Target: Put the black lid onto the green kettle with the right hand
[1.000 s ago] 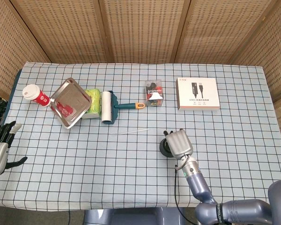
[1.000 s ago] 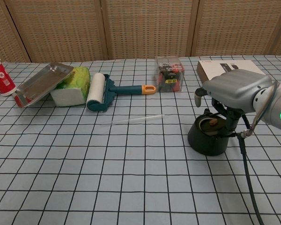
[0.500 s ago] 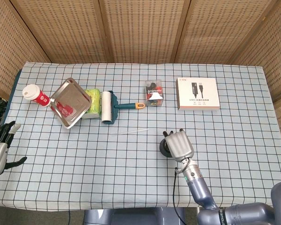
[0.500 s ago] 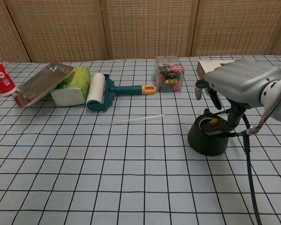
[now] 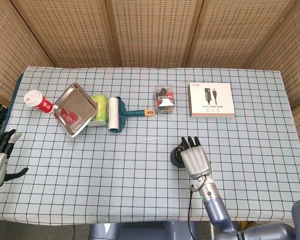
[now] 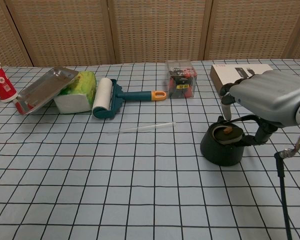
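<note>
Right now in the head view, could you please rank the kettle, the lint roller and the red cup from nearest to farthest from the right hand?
Measured from the right hand:
1. Kettle, directly under the hand's fingers, just to its left.
2. Lint roller, up and left, mid-table.
3. Red cup, far left, near the table edge.

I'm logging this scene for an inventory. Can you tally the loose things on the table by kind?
Cups: 1, red cup
Trays: 1, metal tray
Packs: 1, green pack
Rollers: 1, lint roller
Boxes: 2, clear box, white box
Straws: 1, clear straw
Kettles: 1, kettle
Total: 8
</note>
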Motion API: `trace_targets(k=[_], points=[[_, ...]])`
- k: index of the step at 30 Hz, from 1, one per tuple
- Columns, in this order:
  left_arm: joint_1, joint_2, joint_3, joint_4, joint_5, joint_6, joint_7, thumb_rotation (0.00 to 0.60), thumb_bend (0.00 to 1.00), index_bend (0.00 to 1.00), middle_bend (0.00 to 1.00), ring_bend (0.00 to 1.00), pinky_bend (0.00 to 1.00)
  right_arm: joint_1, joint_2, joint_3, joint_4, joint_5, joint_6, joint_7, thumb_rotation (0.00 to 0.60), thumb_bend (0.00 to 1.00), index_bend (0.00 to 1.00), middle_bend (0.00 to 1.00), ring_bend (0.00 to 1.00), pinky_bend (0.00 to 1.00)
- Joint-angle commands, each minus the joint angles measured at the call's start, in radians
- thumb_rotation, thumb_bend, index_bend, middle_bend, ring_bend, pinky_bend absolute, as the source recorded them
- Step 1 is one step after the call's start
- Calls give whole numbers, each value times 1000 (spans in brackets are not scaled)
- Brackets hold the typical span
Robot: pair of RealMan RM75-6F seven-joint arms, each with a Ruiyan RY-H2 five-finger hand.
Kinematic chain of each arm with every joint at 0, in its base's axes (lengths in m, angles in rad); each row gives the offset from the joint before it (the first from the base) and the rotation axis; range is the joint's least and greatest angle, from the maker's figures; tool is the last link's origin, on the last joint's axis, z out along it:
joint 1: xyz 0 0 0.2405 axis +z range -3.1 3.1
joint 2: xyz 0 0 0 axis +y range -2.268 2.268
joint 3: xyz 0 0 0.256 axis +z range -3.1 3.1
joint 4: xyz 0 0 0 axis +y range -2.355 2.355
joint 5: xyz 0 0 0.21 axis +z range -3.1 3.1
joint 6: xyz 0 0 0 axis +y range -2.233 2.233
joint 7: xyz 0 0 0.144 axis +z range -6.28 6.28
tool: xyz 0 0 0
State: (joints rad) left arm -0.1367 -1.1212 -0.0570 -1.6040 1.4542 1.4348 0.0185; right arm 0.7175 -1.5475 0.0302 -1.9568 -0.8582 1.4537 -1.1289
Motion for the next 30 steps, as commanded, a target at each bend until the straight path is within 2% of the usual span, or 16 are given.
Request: trace_targets(k=[1, 19, 30], points=[[0, 0, 1, -1, 2, 0, 3, 600, 20, 0, 0, 0, 0, -5, -1, -3, 2, 1, 1, -2, 600, 459, 450, 173, 147, 190], [3, -2, 5, -10, 11, 6, 20, 600, 19, 0, 0, 0, 0, -42, 1, -15, 39, -3, -24, 46, 600, 458, 448, 152, 134, 190], [3, 0, 3, -9, 8, 5, 14, 600, 20, 0, 0, 0, 0, -45, -28, -11, 83, 9, -66, 61, 600, 459, 447, 147, 133, 191]])
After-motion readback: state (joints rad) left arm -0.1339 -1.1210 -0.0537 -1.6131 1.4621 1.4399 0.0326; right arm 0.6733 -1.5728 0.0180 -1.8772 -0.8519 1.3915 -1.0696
